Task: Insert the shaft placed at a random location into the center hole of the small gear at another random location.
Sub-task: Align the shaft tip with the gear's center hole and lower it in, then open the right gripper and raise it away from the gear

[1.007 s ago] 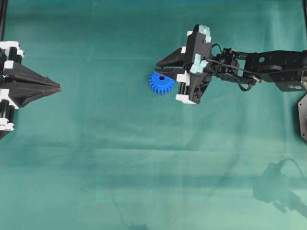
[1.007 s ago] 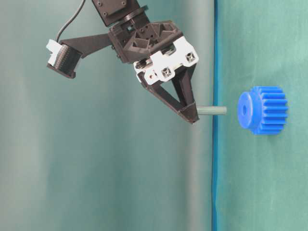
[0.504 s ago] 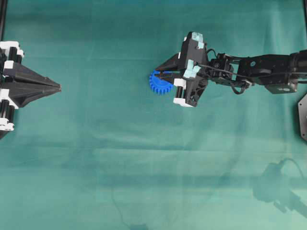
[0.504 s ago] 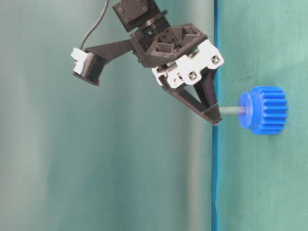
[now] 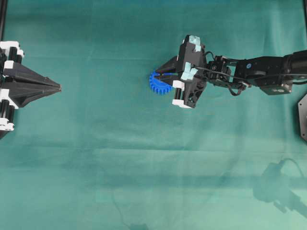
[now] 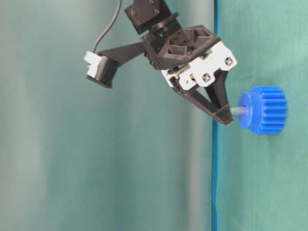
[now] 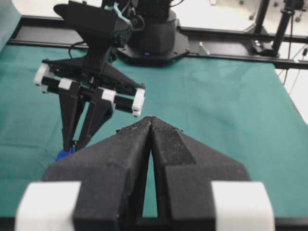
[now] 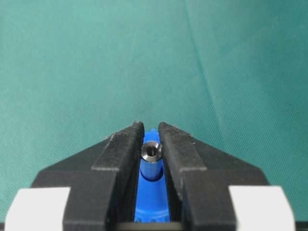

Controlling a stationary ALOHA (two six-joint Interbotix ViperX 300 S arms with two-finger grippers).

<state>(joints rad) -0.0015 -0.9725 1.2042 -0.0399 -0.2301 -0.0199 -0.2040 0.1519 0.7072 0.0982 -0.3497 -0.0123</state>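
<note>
The small gear (image 5: 157, 86) is bright blue and lies flat on the green cloth. In the table-level view the small gear (image 6: 267, 109) shows its hub facing my right gripper (image 6: 225, 118). My right gripper (image 5: 156, 75) is shut on the shaft (image 6: 235, 110), a thin grey pin. The pin's far end sits inside the hub, so the center hole is hidden. In the right wrist view the shaft (image 8: 151, 151) stands end-on between the fingers, above the gear (image 8: 150, 202). My left gripper (image 5: 58, 87) rests shut and empty at the far left.
Green cloth (image 5: 144, 158) covers the whole table. The right arm (image 5: 259, 74) stretches in from the right edge. A black frame rail (image 7: 231, 41) and the arm's base (image 7: 151, 38) lie at the far side in the left wrist view.
My right gripper has carried the shaft towards the gear. The pin's tip went from clear of the hub to inside the hole, and less of it shows now. The left arm stayed still.
</note>
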